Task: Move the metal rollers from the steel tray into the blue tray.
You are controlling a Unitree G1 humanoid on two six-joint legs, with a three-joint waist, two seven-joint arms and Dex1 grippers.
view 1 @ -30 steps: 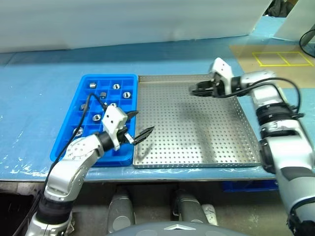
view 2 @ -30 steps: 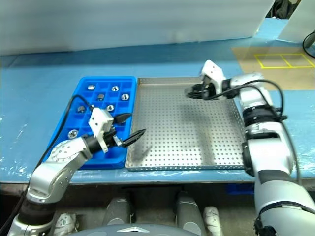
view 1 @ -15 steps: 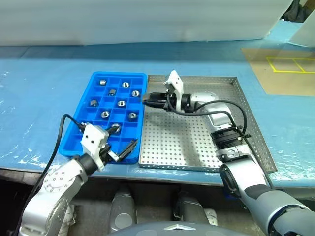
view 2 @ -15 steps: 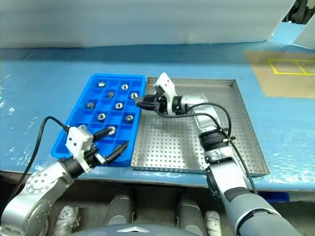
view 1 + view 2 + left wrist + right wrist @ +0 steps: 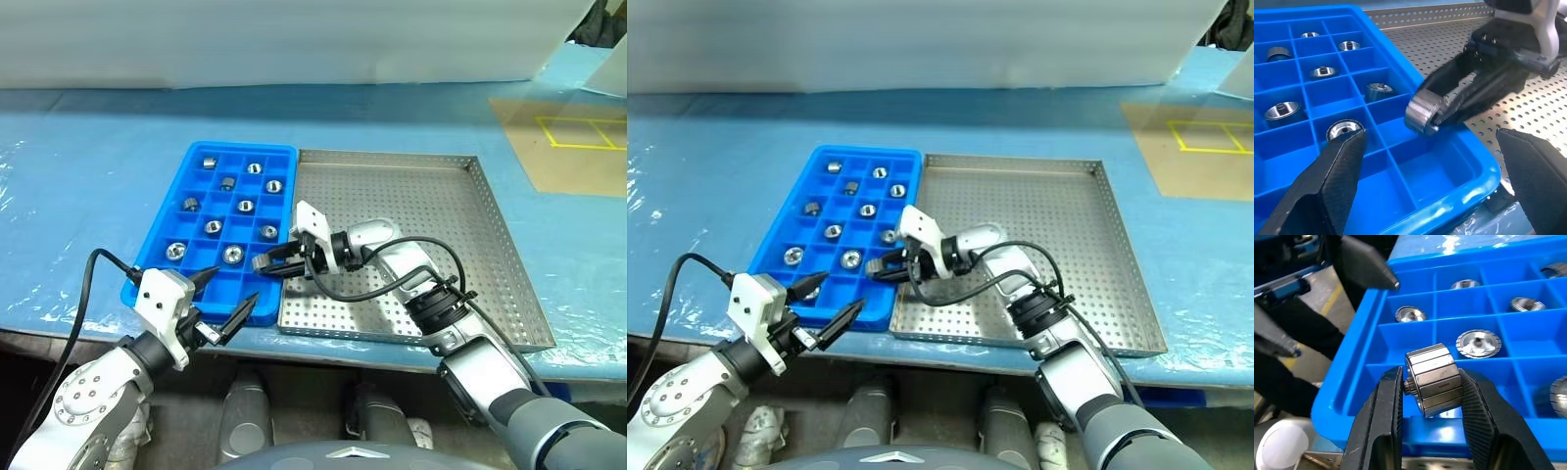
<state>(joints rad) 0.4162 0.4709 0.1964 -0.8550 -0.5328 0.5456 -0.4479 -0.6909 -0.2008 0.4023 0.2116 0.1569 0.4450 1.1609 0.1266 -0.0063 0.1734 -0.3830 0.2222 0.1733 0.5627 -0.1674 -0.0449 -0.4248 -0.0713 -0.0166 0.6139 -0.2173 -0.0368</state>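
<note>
**Right gripper holds roller over blue tray's near corner**

Right gripper clamped on one metal roller, hovering above an empty compartment near the front right corner of the blue tray. Other metal rollers sit singly in compartments, roughly nine, count uncertain. Steel tray lies just beside the blue tray on the blue surface; its perforated floor looks bare. Left gripper, fingers spread wide, holds nothing at the tray's front edge.
</note>
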